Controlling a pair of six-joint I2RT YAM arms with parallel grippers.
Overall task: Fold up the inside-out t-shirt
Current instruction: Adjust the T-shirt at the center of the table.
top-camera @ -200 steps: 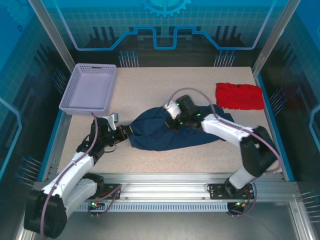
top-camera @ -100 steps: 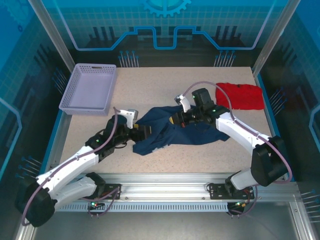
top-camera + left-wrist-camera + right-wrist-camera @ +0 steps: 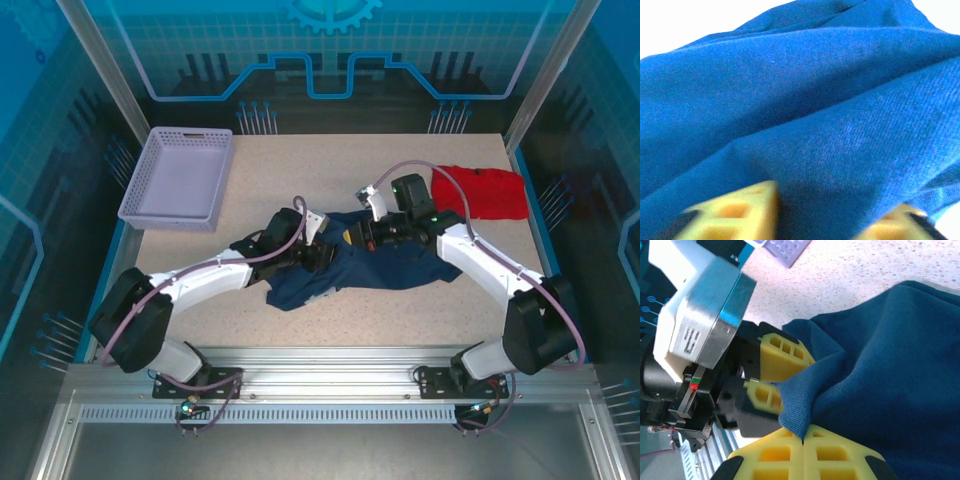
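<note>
Right wrist view is showing the right tool [image 3: 804, 432] pinching the t-shirt [image 3: 890, 380] by its edge; just left, the left tool [image 3: 782, 380] is closing on the same fold. The t-shirt is lying bunched on the middle of the tabletop [image 3: 400, 320].

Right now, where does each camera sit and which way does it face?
Top external: above, behind the bases, looking down on the speckled table; both arms show.
Left wrist: on the left arm, close against the dark navy soft cloth t-shirt; yellow fingertips of left tool at bottom.
Right wrist: on the right arm, facing the left tool; right tool pinches the shirt.
All three share the t-shirt.
</note>
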